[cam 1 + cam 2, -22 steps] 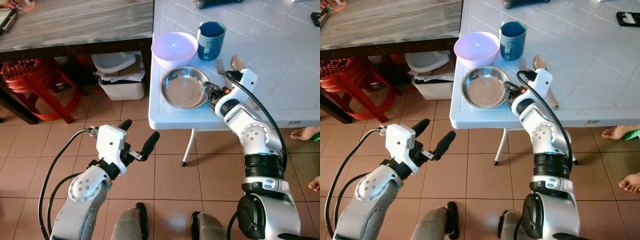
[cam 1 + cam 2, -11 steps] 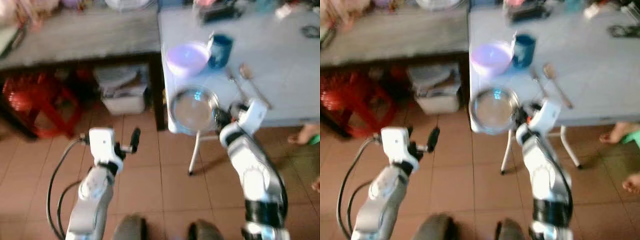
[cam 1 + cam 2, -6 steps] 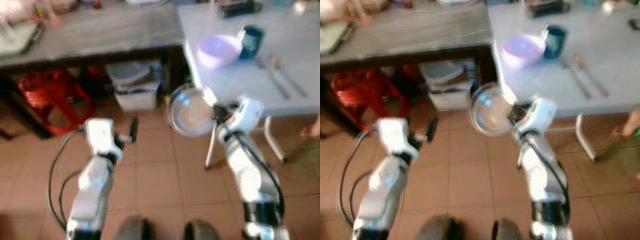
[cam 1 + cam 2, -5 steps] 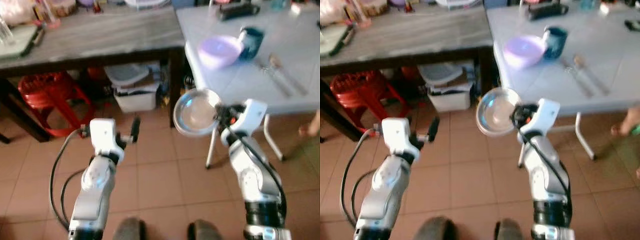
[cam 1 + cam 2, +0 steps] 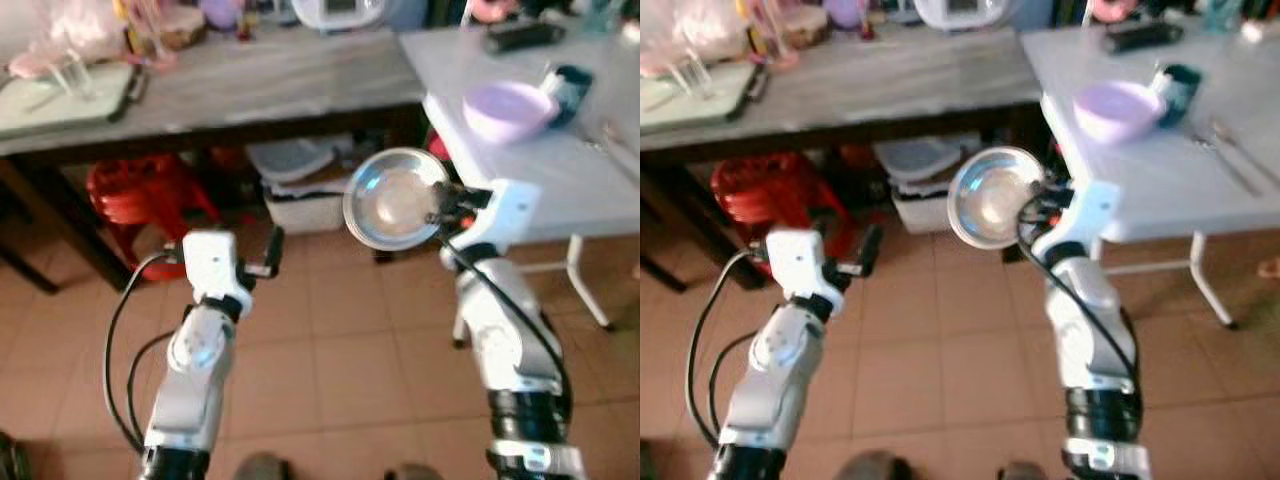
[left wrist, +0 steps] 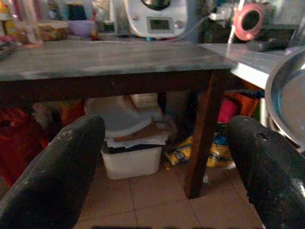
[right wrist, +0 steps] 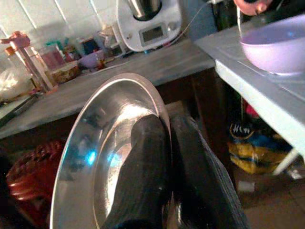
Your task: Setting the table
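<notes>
A round steel plate (image 5: 392, 197) hangs in the air, tilted toward me, off the left edge of the white table (image 5: 560, 175). My right gripper (image 5: 440, 206) is shut on its rim; the right wrist view has both black fingers (image 7: 147, 157) pinching the plate (image 7: 100, 143). On the white table stand a purple bowl (image 5: 510, 108) and a dark blue mug (image 5: 570, 82), with cutlery (image 5: 1225, 150) to the right of them. My left gripper (image 5: 268, 252) is over the floor at about table height, open and holding nothing, its fingers (image 6: 57, 162) wide apart.
A long grey wooden table (image 5: 220, 80) with kitchen items and a white appliance (image 6: 155, 19) runs along the back. Under it sit a red stool (image 5: 145, 195) and a white box (image 5: 300, 190). Tiled floor (image 5: 330, 350) lies in front.
The plate has come off the white table and now hangs in the air in my right gripper. The camera has swung left and back, so the white table sits further right.
</notes>
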